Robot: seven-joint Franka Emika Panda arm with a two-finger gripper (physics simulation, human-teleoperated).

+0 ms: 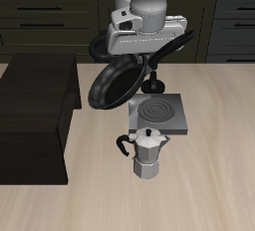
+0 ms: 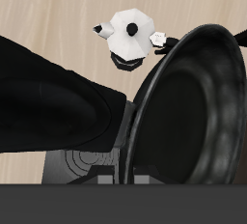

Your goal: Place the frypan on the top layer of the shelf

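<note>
Round, shallow, glossy black frypan [image 1: 113,83]: airborne and tilted, above the light wooden tabletop [image 1: 199,175], between the large blackish-brown shelf [image 1: 35,115] and the square grey burner plate [image 1: 159,114]. Two-finger gripper [image 1: 151,64]: clamped on the frypan's rim, beside the long handle. Silver moka pot [image 1: 147,153]: upright, in front of the burner plate.

High frontal overview, close wrist view downward; shared frypan [image 1: 115,84] [image 2: 193,112], moka pot [image 1: 148,153] [image 2: 130,37].
</note>
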